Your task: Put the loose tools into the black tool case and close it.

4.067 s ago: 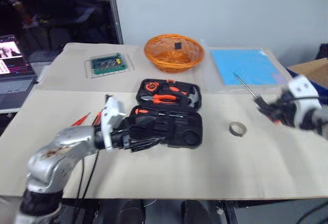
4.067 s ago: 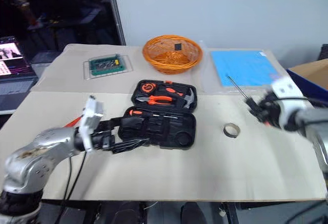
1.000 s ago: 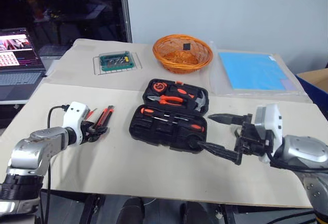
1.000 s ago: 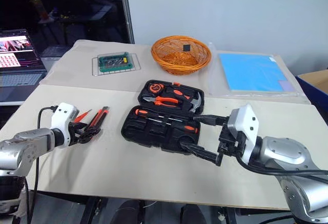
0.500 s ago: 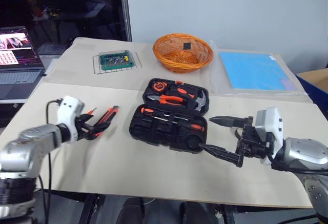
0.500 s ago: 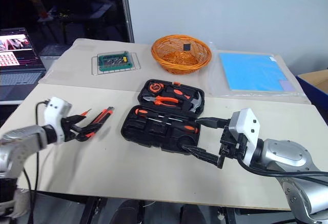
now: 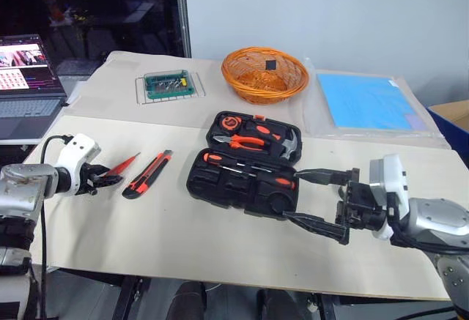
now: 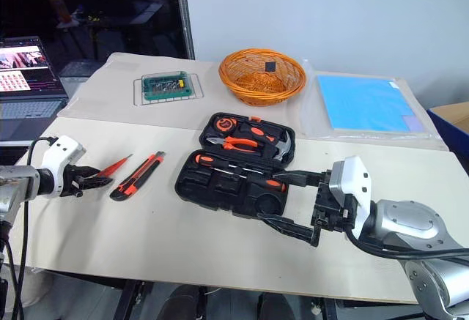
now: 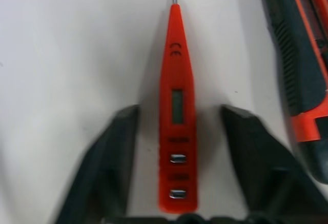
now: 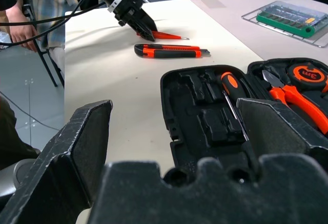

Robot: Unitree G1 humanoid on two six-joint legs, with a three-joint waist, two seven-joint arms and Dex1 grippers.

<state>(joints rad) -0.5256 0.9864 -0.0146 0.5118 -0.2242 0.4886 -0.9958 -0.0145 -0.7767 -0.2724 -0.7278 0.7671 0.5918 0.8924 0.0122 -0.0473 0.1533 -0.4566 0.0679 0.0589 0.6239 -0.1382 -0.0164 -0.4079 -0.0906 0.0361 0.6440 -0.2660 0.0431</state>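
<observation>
While textured black tool case [image 7: 245, 170] gapes, slim red tester pen [image 9: 176, 114]

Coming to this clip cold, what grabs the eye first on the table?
The open black moulded plastic tool case at the table's middle, with orange-handled tools in its recesses, stands out first. To its left lie a slim red tester screwdriver and an orange-and-black utility knife, with the left hand open astride the screwdriver's handle, not gripping it. The right hand hangs wide open at the case's right edge.
</observation>
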